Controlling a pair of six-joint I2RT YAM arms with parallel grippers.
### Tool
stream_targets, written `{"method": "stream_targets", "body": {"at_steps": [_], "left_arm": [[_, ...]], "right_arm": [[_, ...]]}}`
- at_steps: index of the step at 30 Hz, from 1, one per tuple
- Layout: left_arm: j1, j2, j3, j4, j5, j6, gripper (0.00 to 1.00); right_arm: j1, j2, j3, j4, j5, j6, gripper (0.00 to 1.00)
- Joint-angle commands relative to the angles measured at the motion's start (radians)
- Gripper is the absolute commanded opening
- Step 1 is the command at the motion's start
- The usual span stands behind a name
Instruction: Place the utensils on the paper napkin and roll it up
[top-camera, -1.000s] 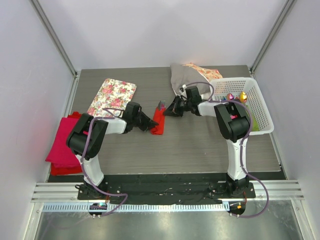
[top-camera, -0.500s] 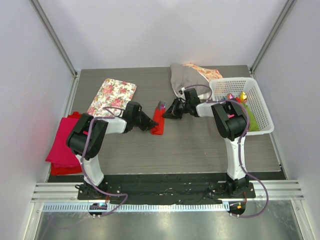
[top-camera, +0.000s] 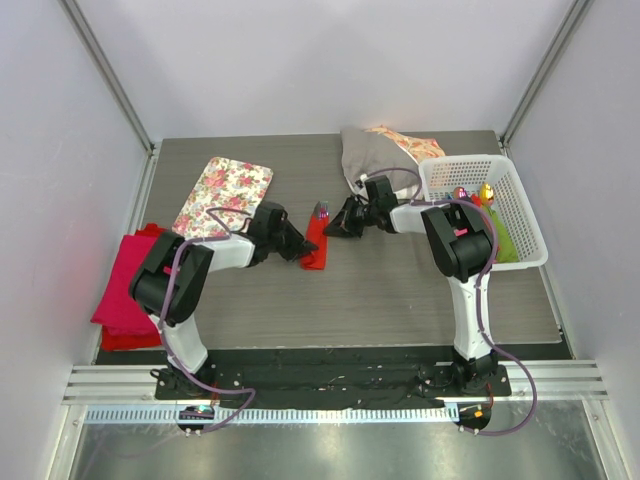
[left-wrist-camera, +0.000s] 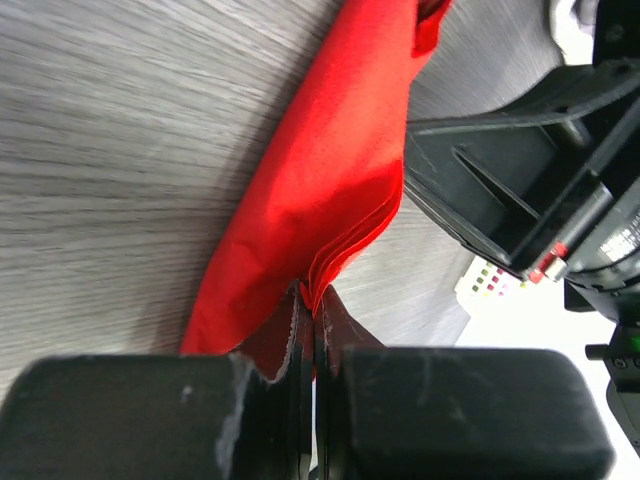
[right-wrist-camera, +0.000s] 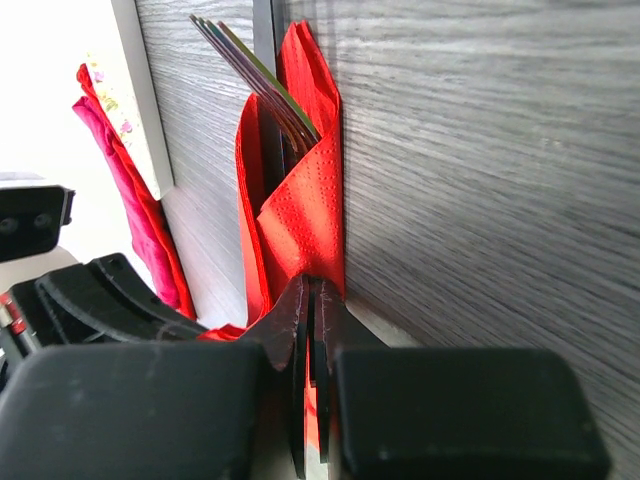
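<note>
The red paper napkin (top-camera: 317, 243) lies folded lengthwise at the table's middle, wrapped round the utensils (top-camera: 322, 211), whose tips stick out at its far end. In the right wrist view the napkin (right-wrist-camera: 300, 215) forms a pocket with the iridescent utensils (right-wrist-camera: 262, 85) inside. My left gripper (top-camera: 298, 250) is shut on the napkin's layered near edge (left-wrist-camera: 340, 180). My right gripper (top-camera: 332, 228) is shut on the napkin's right flap. The two grippers face each other across the napkin.
A floral tray (top-camera: 223, 195) lies at the back left. A magenta-red folded cloth stack (top-camera: 128, 290) sits at the left edge. A white basket (top-camera: 487, 208) with coloured items stands at the right, a grey cloth bag (top-camera: 375, 150) behind it.
The right gripper has moved a little down and closed on the napkin's flap. The left gripper has shifted slightly towards the napkin's far side.
</note>
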Motion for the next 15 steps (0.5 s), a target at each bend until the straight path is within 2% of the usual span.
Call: {"method": "stream_targets", "body": {"at_steps": [1,7,15], "left_arm": [[-0.019,-0.044,0.021,0.063,-0.002,0.018,0.0],[-0.033,-0.025,0.02,0.158,0.027,-0.005,0.0],[-0.035,0.073,0.004,0.271,0.075,-0.068,0.0]], "right_arm": [[0.016,0.026,0.01,-0.073,0.088,-0.049,0.01],[0.014,0.024,0.009,-0.08,0.095,-0.052,0.01],[0.014,0.023,0.007,-0.082,0.102,-0.051,0.01]]}}
